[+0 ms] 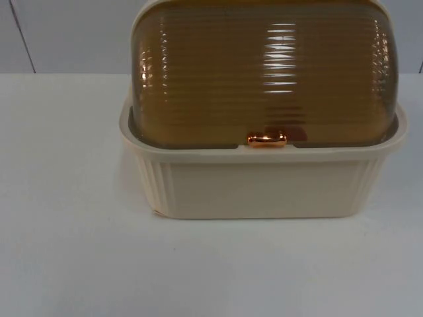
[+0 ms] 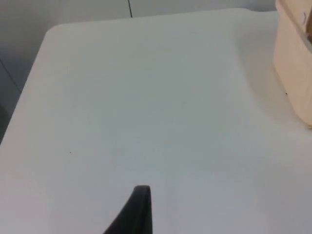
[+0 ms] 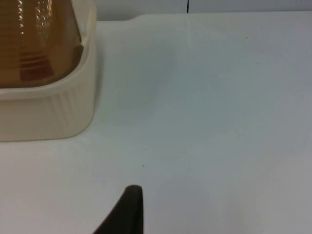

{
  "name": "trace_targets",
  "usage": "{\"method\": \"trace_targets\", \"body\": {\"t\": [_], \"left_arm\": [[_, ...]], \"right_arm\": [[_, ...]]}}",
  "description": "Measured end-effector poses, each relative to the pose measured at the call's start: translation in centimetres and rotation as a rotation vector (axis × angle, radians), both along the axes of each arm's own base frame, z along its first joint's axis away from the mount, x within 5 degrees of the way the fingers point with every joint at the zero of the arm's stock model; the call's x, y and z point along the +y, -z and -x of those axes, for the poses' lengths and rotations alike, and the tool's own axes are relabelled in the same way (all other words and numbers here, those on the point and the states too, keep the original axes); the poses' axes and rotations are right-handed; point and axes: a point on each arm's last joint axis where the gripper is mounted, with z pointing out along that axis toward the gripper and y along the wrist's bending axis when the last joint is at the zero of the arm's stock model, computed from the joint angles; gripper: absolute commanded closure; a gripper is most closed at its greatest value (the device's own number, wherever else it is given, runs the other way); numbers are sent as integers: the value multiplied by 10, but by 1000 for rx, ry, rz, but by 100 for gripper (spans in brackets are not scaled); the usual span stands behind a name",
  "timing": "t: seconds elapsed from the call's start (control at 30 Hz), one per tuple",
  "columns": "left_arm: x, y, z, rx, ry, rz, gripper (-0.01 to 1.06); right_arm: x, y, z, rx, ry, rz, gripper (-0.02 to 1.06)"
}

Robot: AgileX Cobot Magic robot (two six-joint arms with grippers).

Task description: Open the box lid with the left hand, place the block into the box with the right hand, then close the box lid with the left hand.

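A cream box (image 1: 264, 188) stands in the middle of the table in the top view, under a ribbed, amber see-through lid (image 1: 264, 72). The lid is down on the rim, and its copper handle (image 1: 267, 139) sits at the front edge. A reddish shape (image 1: 295, 135) shows dimly through the lid just right of the handle, and again through the lid (image 3: 34, 73) in the right wrist view. My left gripper (image 2: 139, 209) hangs over bare table, well left of the box's corner (image 2: 292, 63). My right gripper (image 3: 129, 209) hangs over bare table to the right of the box (image 3: 48, 112).
White table top (image 1: 66, 251) lies in front of the box and on both sides of it. The grey partition wall (image 1: 66, 33) rises behind. The table's rounded corner and edge (image 2: 46, 36) show in the left wrist view.
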Motion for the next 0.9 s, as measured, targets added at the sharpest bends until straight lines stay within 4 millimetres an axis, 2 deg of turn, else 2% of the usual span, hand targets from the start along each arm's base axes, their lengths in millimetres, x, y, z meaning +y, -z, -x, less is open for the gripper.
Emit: {"method": "trace_targets", "body": {"t": [0.13,0.57,0.9], "left_arm": [[0,0,0,-1,0,0,0],[0,2,-1,5,0,0,0],[0,2,-1,5,0,0,0]], "right_arm": [[0,11,-5,39,0,0,0],[0,9,-9,-8,-1,4,0],[0,15,-15,-7,-1,6,0]]}}
